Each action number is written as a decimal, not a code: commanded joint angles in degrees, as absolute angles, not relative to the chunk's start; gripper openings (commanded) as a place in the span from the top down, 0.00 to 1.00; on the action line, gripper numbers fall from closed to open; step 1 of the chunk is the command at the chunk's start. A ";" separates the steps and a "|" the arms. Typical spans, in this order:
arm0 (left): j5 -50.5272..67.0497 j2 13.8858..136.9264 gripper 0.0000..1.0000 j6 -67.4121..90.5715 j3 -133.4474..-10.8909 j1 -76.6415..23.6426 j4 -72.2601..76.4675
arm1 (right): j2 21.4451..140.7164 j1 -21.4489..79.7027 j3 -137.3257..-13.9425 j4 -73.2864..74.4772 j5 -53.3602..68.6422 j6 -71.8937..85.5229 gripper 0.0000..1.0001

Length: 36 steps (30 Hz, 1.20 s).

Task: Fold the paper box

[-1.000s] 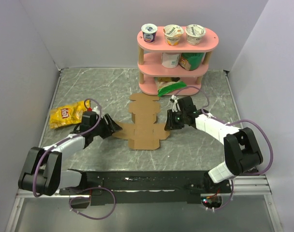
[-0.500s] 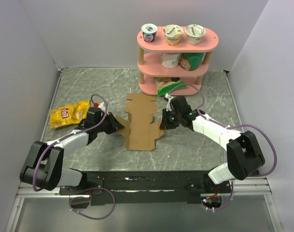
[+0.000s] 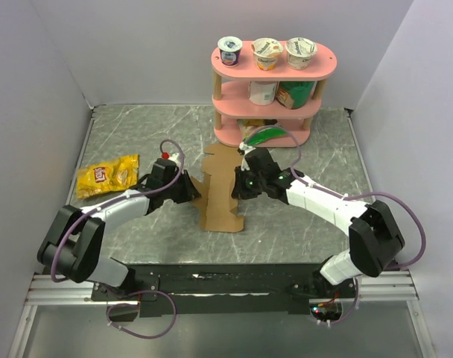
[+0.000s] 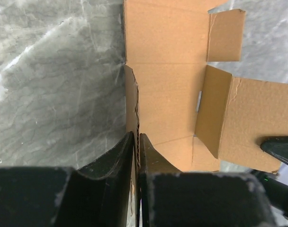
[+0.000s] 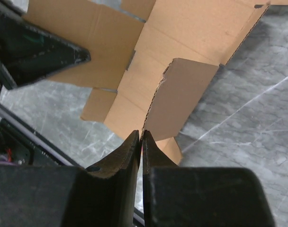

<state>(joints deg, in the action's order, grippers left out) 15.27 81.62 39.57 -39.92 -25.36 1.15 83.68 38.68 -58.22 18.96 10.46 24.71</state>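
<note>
The left gripper [image 4: 137, 142] pinches the left flap of the paper box [image 3: 220, 211], the right gripper [image 5: 140, 138] pinches its right flap (both flaps stand upright); the box sits mid-frame on the bench [image 3: 137, 134], below the pink shelf [image 3: 275, 74].

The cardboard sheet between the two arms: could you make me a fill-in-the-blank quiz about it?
The left gripper and right gripper each pinch a flap of the ____ paper box.
The shelf behind it is ____.
Its top level carries ____ cups.
The snack bag lies on the robot's ____ side.
Missing: brown; pink; three; left.
</note>
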 commanded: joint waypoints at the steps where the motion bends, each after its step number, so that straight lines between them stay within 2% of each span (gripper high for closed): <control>1: 9.85 81.91 0.84 37.79 -43.50 -27.59 -1.67 | 85.95 39.99 -61.61 20.12 6.60 26.89 0.88; 5: 4.24 82.26 0.84 35.78 -46.14 -29.61 -5.87 | 86.31 40.34 -61.79 21.79 2.82 26.63 0.87; 8: 1.15 83.75 0.84 34.02 -48.68 -31.46 -9.04 | 86.49 40.43 -62.31 23.73 1.15 26.46 0.82; 10: -0.78 84.90 0.85 32.96 -50.88 -32.77 -11.15 | 86.05 40.43 -62.40 24.43 0.09 26.72 0.73; 11: -2.36 86.29 0.85 32.18 -51.67 -33.13 -12.21 | 85.70 40.43 -62.49 24.69 0.09 26.81 0.65; 12: -3.94 86.92 0.85 31.82 -52.98 -33.31 -14.39 | 84.82 40.34 -62.58 25.05 -1.22 26.81 0.47; 13: -4.74 87.27 0.85 31.12 -53.52 -33.66 -15.20 | 84.38 40.43 -62.75 25.92 -1.32 26.63 0.37; 14: -5.09 87.80 0.85 30.85 -54.05 -33.75 -15.64 | 83.68 40.43 -62.84 26.36 -1.58 26.46 0.22; 16: -5.97 87.80 0.85 29.54 -54.31 -33.75 -16.87 | 80.70 40.43 -62.49 27.24 -2.63 25.49 0.09; 18: -5.98 87.71 0.85 28.22 -54.84 -33.75 -18.10 | 76.32 40.34 -60.74 26.98 -3.42 23.66 0.01; 22: -5.28 86.66 0.85 24.36 -56.51 -33.75 -21.08 | 69.01 39.29 -57.49 26.81 -4.75 22.06 0.00; 24: -4.66 86.14 0.85 23.82 -56.69 -33.75 -21.79 | 67.41 34.40 -56.87 26.98 -1.17 21.97 0.00; 25: -3.79 85.78 0.85 23.30 -56.60 -33.75 -22.32 | 67.41 32.28 -56.69 26.55 5.12 21.62 0.00; 29: -3.51 84.64 0.85 22.68 -55.73 -33.75 -23.03 | 71.35 25.58 -56.25 21.54 14.83 19.69 0.00; 33: -2.38 81.31 0.84 23.47 -53.62 -33.75 -22.24 | 78.82 24.17 -59.23 19.95 17.92 20.03 0.01; 36: 1.74 78.32 0.81 23.12 -52.91 -33.75 -22.76 | 79.81 26.36 -58.72 17.24 19.51 17.06 0.02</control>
<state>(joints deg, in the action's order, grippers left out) -2.85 83.33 24.40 -53.32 -33.56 -22.17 78.72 24.45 -57.84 21.26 13.85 20.58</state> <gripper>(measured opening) 0.170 0.981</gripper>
